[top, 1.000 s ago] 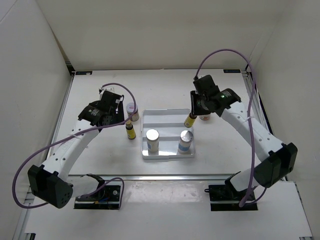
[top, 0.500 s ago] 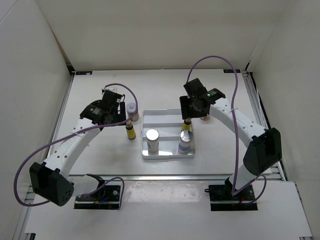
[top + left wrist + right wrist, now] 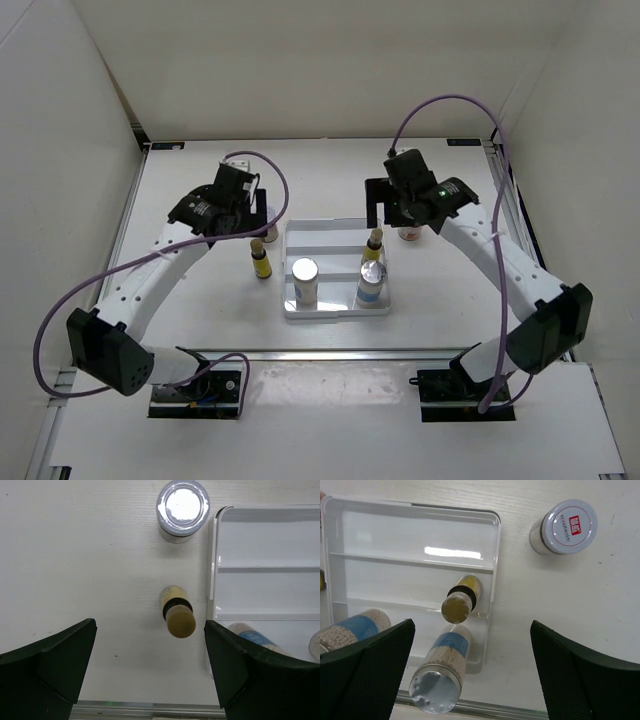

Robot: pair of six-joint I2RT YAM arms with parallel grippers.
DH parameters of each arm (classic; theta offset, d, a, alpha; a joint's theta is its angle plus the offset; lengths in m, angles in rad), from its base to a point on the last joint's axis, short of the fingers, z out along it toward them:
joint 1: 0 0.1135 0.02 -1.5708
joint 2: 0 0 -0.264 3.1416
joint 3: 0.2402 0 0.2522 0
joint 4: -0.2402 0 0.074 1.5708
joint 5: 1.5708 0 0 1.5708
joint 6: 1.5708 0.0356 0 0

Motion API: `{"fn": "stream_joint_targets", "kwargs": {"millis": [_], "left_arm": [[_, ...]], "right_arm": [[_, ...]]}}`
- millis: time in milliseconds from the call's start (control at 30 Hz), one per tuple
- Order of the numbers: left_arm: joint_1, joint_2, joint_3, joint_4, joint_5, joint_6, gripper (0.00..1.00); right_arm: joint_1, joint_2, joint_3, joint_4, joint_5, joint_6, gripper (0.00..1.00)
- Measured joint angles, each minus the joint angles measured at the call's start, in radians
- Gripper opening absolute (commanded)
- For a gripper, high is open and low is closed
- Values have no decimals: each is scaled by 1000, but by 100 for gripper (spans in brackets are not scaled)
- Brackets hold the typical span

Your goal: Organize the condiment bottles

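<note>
While both are released | right hand [image 3: 472, 630] above yellow bottle [image 3: 460, 597] in tray [image 3: 410, 535] | left hand [image 3: 150, 625] above outer yellow bottle [image 3: 177, 612]

White tray [image 3: 420, 530], yellow bottle [image 3: 461, 598] with black band and tan cap, speckled white bottle [image 3: 442, 667] with blue label and silver cap, jar [image 3: 568, 524] lid white with red mark, off-white table [image 3: 75, 555].

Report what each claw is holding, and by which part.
Nothing is held. The left claw is open above the yellow bottle on the table. The right claw is open above the other yellow bottle, which stands in the tray.
</note>
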Motion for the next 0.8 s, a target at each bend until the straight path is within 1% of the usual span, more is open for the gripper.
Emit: {"fn": "stream_joint_targets", "kwargs": {"millis": [100, 167, 233, 333, 367, 433, 467, 533, 567, 667, 700, 767, 800], "left_arm": [[-27, 45, 8, 17, 11, 0, 99], [-37, 83, 8, 17, 29, -2, 93], [-48, 131, 6, 21, 47, -6, 90], [-60, 179, 3, 23, 61, -12, 78], [-61, 189, 0, 23, 64, -14, 69], [-64, 197, -5, 23, 69, -19, 60], [-65, 197, -6, 23, 71, -19, 50], [-65, 197, -6, 24, 74, -22, 42], [-65, 197, -6, 24, 77, -19, 36], [-65, 196, -6, 24, 81, -19, 31], [-65, 196, -6, 24, 81, -19, 26], [-65, 196, -6, 24, 82, -19, 21], [-65, 195, -6, 23, 84, -19, 15]], "right_arm": [[0, -53, 0, 0, 10, 0, 99], [0, -67, 0, -2, 14, 0, 99], [0, -73, 0, -5, 21, 0, 99], [0, -73, -3, -11, 31, 0, 99], [0, -75, -8, -12, 34, 0, 99], [0, -82, -19, -19, 37, 0, 99], [0, -86, -24, -22, 39, 0, 99], [0, -95, -31, -27, 44, 0, 99], [0, -98, -32, -28, 47, 0, 99], [0, -103, -33, -29, 54, 0, 99], [-1, -104, -33, -29, 56, 0, 99], [-2, -104, -33, -30, 59, 0, 99], [-2, -104, -33, -30, 59, 0, 99]]}}
